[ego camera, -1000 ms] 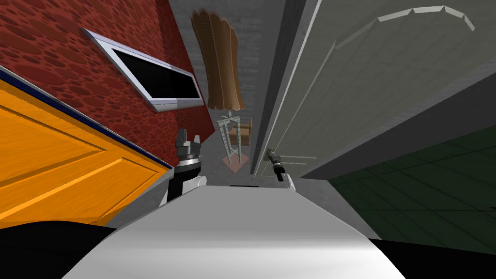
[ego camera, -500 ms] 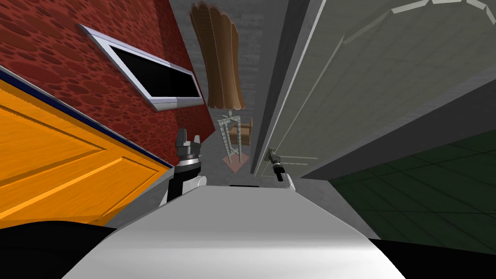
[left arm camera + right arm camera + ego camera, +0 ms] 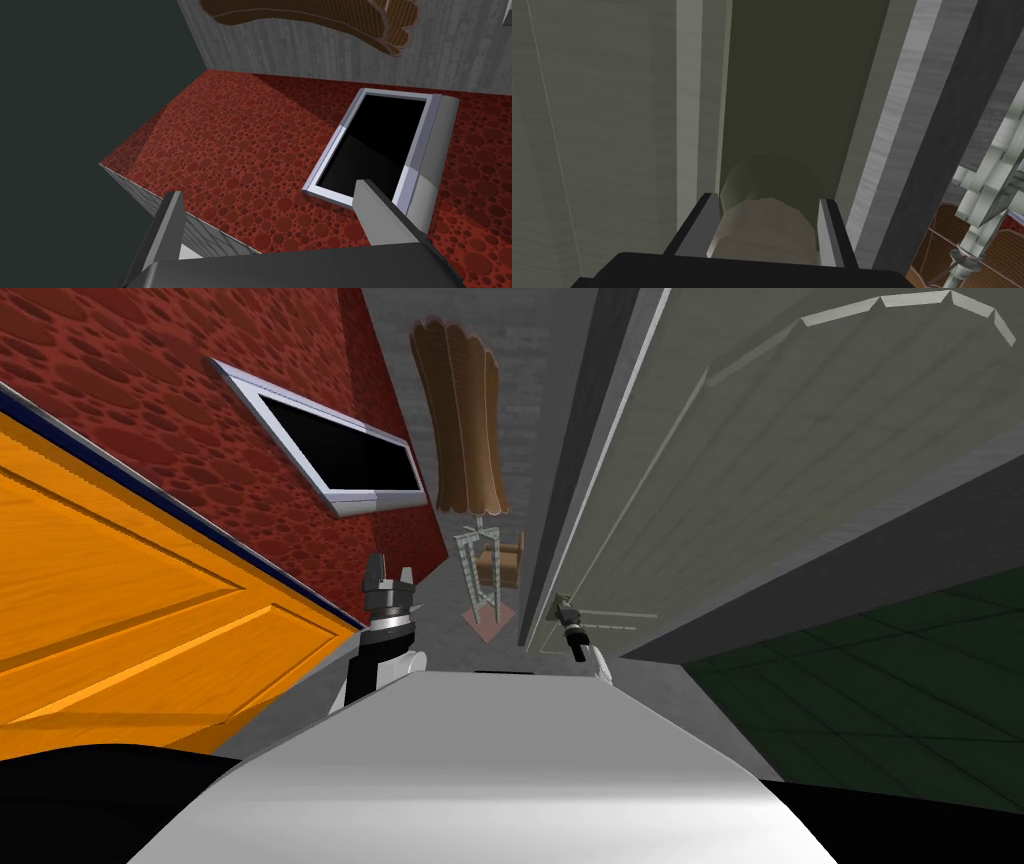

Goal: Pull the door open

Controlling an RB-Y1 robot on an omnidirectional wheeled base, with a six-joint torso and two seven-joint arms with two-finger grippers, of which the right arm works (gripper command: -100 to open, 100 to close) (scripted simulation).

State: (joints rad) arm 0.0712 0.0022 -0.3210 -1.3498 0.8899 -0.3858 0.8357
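Observation:
A pale grey-green panelled door point(image 3: 760, 478) stands on my right, swung a little off its grey frame point(image 3: 580, 468). Its round knob point(image 3: 767, 220) sits between the fingers of my right gripper point(image 3: 768, 222), which press its sides. In the head view the right gripper point(image 3: 563, 609) is at the door's free edge, low down. My left gripper point(image 3: 388, 580) is raised in front of my chest, open, with nothing between its fingers point(image 3: 172, 220).
An orange panelled door point(image 3: 130, 618) and a red spotted wall with a silver-framed black screen lie on my left. Ahead stand a brown lampshade point(image 3: 460, 418) on a lattice stand and a grey wall. Dark green tiled floor point(image 3: 880, 688) is beyond the door.
The whole head view has shifted slightly to the right, so I have turned or moved a little. The right gripper stays on the knob; the left arm has not moved.

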